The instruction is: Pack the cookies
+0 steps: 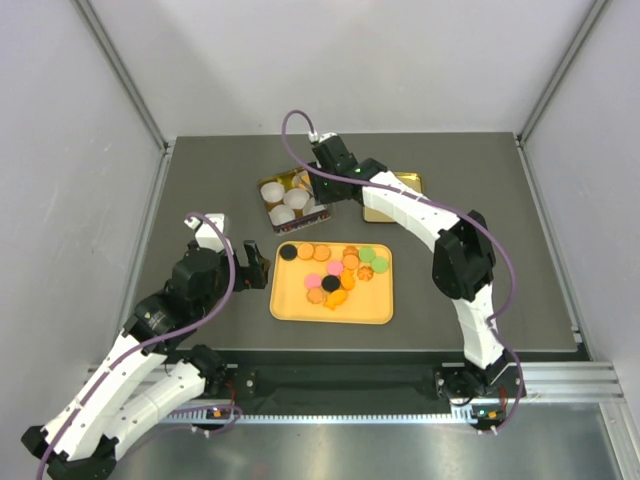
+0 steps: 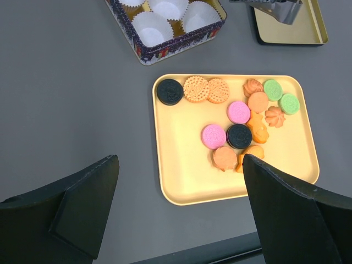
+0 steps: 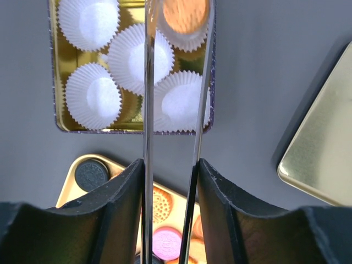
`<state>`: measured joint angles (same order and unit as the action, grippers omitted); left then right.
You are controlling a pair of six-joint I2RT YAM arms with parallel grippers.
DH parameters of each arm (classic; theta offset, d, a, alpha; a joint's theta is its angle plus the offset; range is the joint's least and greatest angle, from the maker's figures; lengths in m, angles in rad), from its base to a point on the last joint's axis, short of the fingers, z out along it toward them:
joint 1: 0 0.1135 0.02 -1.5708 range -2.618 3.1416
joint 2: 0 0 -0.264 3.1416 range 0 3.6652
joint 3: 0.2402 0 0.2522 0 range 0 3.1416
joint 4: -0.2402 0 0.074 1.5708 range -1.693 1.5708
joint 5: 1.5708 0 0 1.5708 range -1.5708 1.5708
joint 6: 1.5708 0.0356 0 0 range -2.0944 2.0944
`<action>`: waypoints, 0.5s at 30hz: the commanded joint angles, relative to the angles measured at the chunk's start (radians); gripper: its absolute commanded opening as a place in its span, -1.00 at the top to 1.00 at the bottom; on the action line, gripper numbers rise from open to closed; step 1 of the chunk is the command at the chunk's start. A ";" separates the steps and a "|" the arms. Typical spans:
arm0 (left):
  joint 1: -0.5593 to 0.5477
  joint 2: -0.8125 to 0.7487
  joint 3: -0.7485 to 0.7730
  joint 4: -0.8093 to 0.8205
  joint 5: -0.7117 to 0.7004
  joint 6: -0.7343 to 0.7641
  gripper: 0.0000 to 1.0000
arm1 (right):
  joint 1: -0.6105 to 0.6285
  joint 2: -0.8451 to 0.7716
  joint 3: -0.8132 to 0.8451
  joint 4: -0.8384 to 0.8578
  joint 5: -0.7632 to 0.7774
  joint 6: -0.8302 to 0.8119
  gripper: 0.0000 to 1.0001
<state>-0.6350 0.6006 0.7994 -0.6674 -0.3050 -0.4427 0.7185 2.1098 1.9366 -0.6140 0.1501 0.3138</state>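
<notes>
Most cookies (image 2: 239, 113) are lying on the yellow tray (image 2: 181, 181), just ahead of the left pincer (image 2: 179, 162), whose fingers are standing wide apart. One orange cookie (image 3: 186, 14) is at a paper cup (image 3: 187, 41) inside the tin (image 3: 55, 82), between the right pincer's (image 3: 179, 16) partly parted blades. Whether they are pinching it cannot be told.

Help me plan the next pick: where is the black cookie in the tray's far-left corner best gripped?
Probably across its rim, from straight above: the black cookie lies flat on the tray, so only its edge offers purchase. An orange cookie crowds its right side.
</notes>
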 commanded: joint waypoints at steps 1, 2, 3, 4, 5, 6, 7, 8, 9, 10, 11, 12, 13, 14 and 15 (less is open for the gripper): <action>-0.003 0.005 0.003 0.005 -0.014 -0.002 -0.98 | -0.011 -0.008 0.073 0.046 0.003 -0.013 0.15; -0.003 0.005 0.003 0.005 -0.013 -0.002 -0.98 | -0.011 -0.008 0.071 0.045 0.003 -0.015 0.10; -0.003 0.005 0.003 0.005 -0.013 -0.002 -0.98 | -0.011 -0.008 0.073 0.045 0.003 -0.016 0.09; -0.003 0.005 0.003 0.006 -0.013 -0.001 -0.98 | -0.011 -0.008 0.073 0.043 0.005 -0.015 0.09; -0.003 0.007 0.003 0.006 -0.013 -0.002 -0.98 | -0.013 -0.010 0.073 0.042 0.006 -0.015 0.09; -0.003 0.007 0.001 0.005 -0.013 -0.002 -0.98 | -0.011 -0.010 0.073 0.042 0.006 -0.015 0.08; -0.003 0.007 0.003 0.005 -0.013 -0.002 -0.98 | -0.010 -0.013 0.073 0.040 0.005 -0.015 0.08; -0.003 0.007 0.001 0.003 -0.013 -0.002 -0.98 | -0.010 -0.019 0.073 0.039 0.006 -0.015 0.09; -0.003 0.007 0.003 0.003 -0.013 -0.002 -0.98 | -0.010 -0.022 0.073 0.037 0.002 -0.016 0.08; -0.003 0.007 0.001 0.005 -0.013 -0.002 -0.98 | -0.008 -0.028 0.074 0.036 0.000 -0.015 0.09; -0.003 0.007 0.001 0.005 -0.014 -0.002 -0.98 | -0.008 -0.043 0.074 0.028 0.003 -0.015 0.09; -0.003 0.007 0.001 0.006 -0.013 -0.002 -0.98 | -0.005 -0.053 0.074 0.025 0.005 -0.018 0.09; -0.003 0.007 0.001 0.005 -0.013 -0.002 -0.98 | -0.004 -0.063 0.076 0.017 0.003 -0.022 0.09; -0.003 0.007 0.001 0.005 -0.013 -0.002 -0.98 | -0.001 -0.091 0.075 0.008 0.006 -0.022 0.10; -0.003 0.007 0.003 0.006 -0.011 -0.002 -0.98 | 0.007 -0.106 0.071 -0.010 0.014 -0.028 0.10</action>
<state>-0.6350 0.6006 0.7994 -0.6674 -0.3050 -0.4427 0.7181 2.1071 1.9526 -0.6182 0.1493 0.3054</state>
